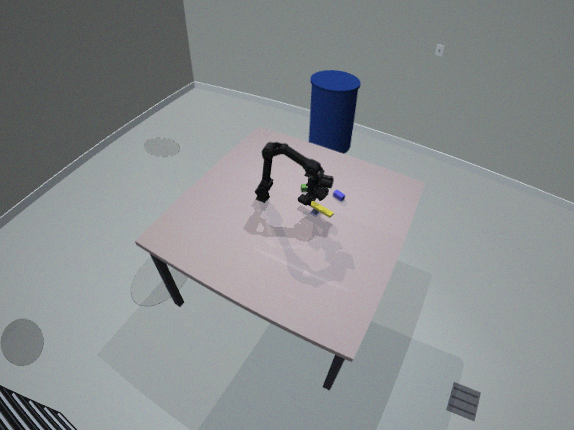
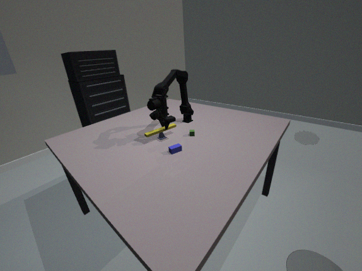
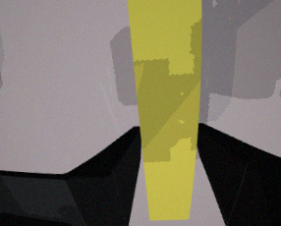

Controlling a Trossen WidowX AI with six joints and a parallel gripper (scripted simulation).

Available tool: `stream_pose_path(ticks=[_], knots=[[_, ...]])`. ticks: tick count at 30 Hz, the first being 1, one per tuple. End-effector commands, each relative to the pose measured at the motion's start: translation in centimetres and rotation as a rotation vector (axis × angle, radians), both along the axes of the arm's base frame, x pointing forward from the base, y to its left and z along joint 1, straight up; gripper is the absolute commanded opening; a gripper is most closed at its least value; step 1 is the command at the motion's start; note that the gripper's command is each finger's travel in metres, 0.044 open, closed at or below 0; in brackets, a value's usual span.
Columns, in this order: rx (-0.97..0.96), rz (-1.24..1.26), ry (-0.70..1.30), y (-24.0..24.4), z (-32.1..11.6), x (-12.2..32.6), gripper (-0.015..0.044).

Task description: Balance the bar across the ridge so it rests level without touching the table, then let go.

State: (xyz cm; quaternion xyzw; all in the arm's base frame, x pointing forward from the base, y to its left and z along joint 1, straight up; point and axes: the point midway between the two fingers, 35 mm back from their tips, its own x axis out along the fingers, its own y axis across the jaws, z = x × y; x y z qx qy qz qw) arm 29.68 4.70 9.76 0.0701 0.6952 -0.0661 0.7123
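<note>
The yellow bar (image 1: 322,209) (image 2: 160,130) (image 3: 167,98) lies roughly level across a small blue-grey ridge (image 1: 314,213) (image 2: 162,136) near the middle of the pink table (image 1: 280,280) (image 2: 189,195), and neither end touches the table top. My gripper (image 1: 310,201) (image 2: 166,123) (image 3: 167,131) reaches down over the bar's inner half. In the wrist view the two black fingers stand on either side of the bar, closed against it. The ridge is hidden under the bar in the wrist view.
A blue block (image 1: 339,195) (image 2: 175,148) and a small green cube (image 1: 303,187) (image 2: 192,133) lie on the table near the ridge. A blue barrel (image 1: 334,110) stands on the floor behind the table. A black cabinet (image 2: 94,85) stands across the table from it.
</note>
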Motion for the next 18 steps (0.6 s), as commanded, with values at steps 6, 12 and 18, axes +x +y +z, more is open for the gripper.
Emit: stream_pose_path(ticks=[6, 12, 18], knots=[[0.000, 0.000, 0.000, 0.00, 0.00, 0.00, 0.0185], [0.000, 0.000, 0.000, 0.00, 0.00, 0.00, 0.0185], [0.000, 0.000, 0.000, 0.00, 0.00, 0.00, 0.0342]])
